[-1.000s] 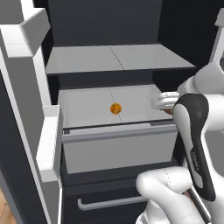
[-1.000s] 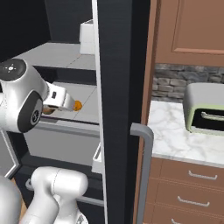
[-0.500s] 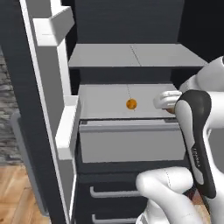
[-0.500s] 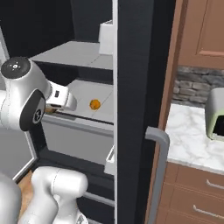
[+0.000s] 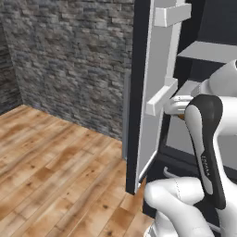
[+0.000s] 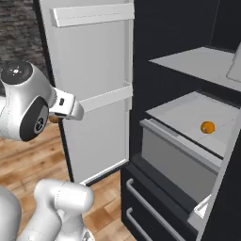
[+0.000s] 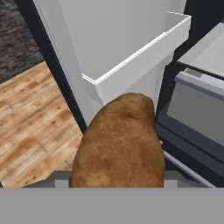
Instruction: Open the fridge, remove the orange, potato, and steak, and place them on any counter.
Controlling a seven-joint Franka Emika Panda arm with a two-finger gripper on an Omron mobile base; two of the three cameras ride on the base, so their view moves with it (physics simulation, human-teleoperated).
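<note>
Though unreadable, tiny lettering [image 5: 205, 165] on arm [image 5: 207, 134]; potato [image 7: 118, 144] by open fridge door [image 6: 94, 66].

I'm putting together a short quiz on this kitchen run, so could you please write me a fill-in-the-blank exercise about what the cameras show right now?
1. The gripper is closed on the ____.
2. The small orange sits on a shelf inside the ____.
3. The fridge door stands ____.
4. The floor beside the fridge is made of ____.

Missing words: potato; fridge; open; wood
</note>
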